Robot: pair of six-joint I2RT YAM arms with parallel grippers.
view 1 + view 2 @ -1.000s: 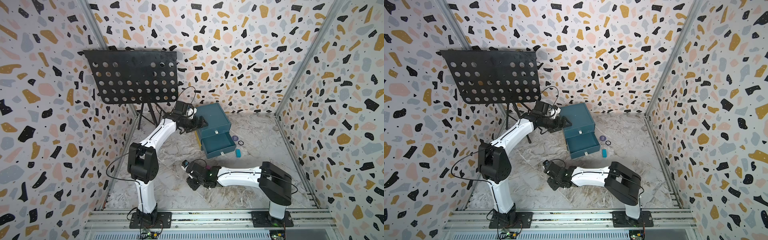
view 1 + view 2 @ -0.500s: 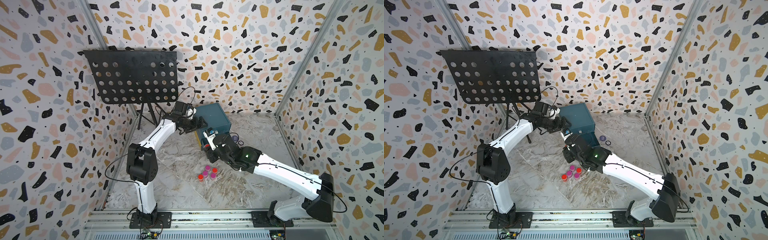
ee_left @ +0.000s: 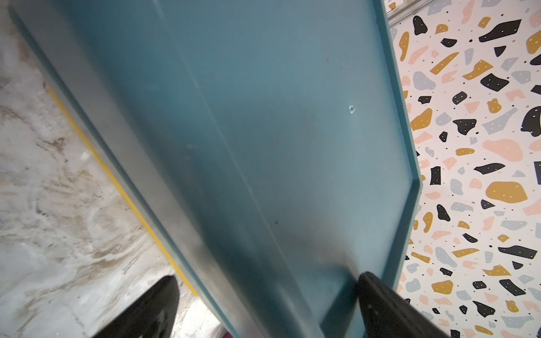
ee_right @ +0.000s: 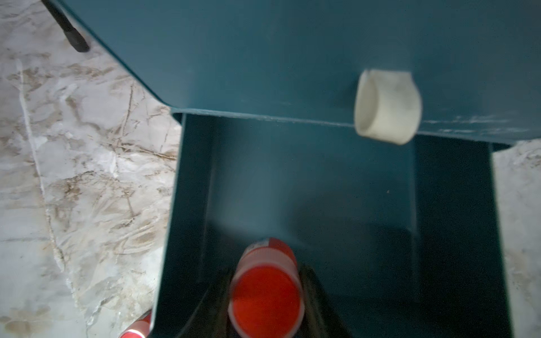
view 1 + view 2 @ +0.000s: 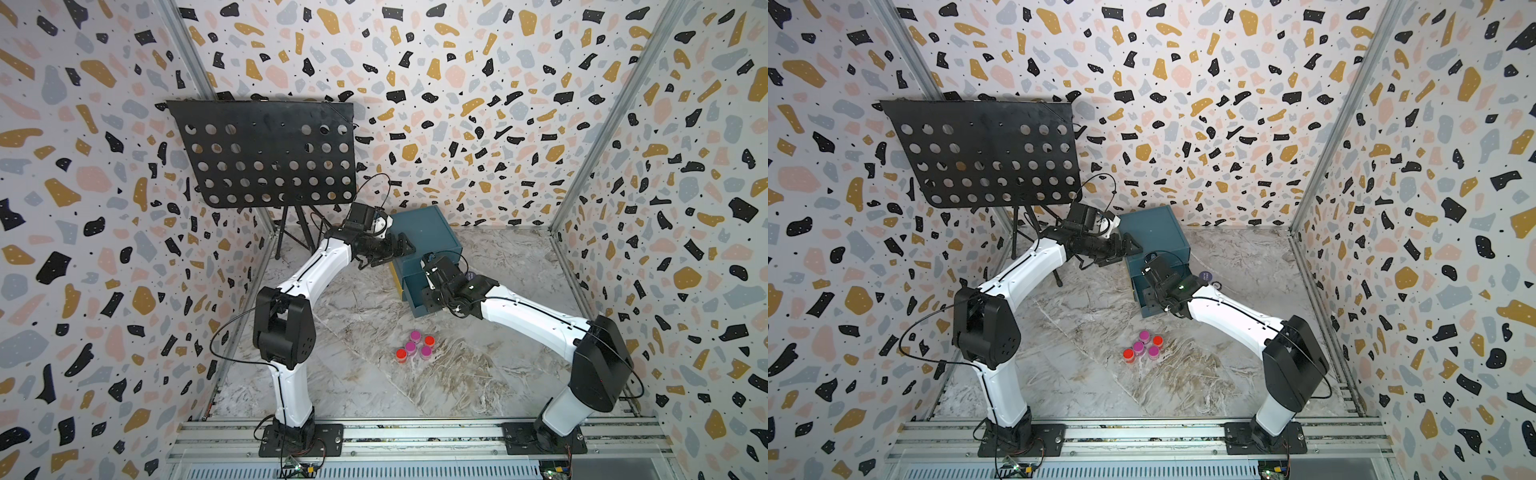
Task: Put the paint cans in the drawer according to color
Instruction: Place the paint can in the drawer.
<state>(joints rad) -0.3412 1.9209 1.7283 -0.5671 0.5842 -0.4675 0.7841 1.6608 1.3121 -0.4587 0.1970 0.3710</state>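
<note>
Right wrist: right end effector grips red-lidded can above open drawer.

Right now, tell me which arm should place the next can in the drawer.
Right. The right tool grips a red can over the open drawer. The left tool stands open astride the chest's edge, away from the loose cans.

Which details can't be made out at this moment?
- Right gripper fingertips: behind the red paint can (right wrist view), under the wrist (top views).
- Left gripper's contact with the drawer chest: fingers cropped in the left wrist view.
- Dark disc beside chest: too small, top views.
</note>
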